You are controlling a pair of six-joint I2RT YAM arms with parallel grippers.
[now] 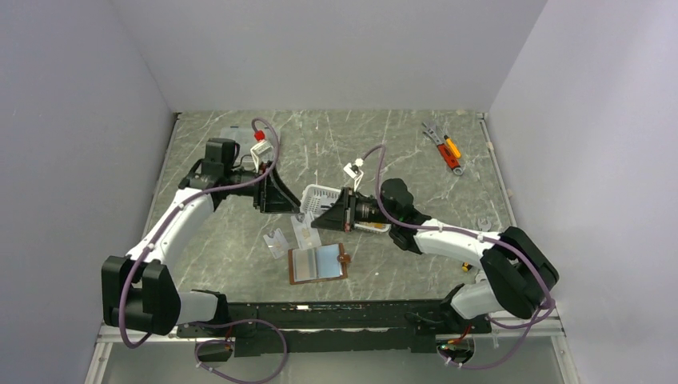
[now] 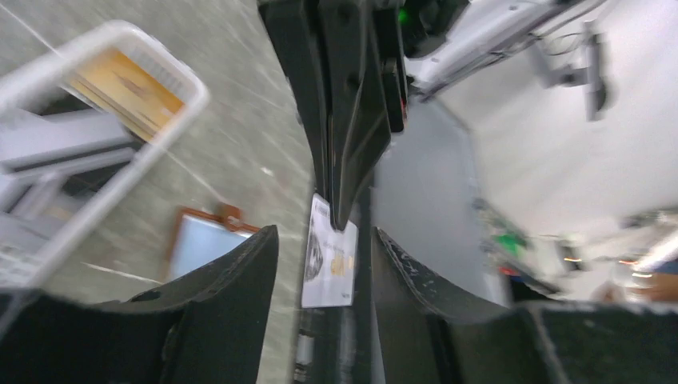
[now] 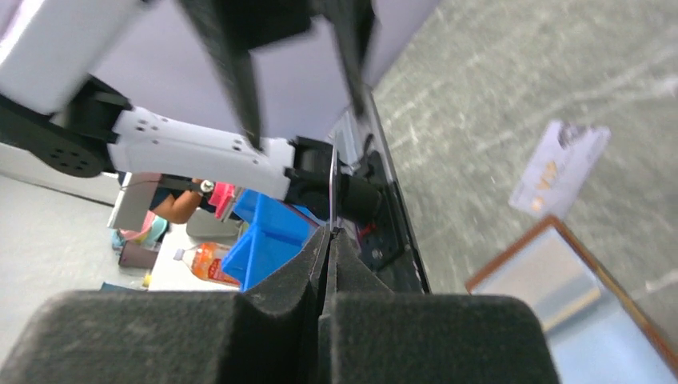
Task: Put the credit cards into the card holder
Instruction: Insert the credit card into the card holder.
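Note:
A white credit card with a gold mark hangs in the air, pinched at its top by the black fingers of my right gripper, which is shut on it. In the right wrist view that card shows edge-on. My left gripper stands open around the card, its fingers apart from both faces. The two grippers, left and right, meet tip to tip above the table. The card holder lies open below them, brown rim, pale blue inside. Another credit card lies flat beside it.
A white slotted basket stands just behind the grippers with an orange-gold card in it. The other credit card lies left of the card holder. Hand tools lie at the back right.

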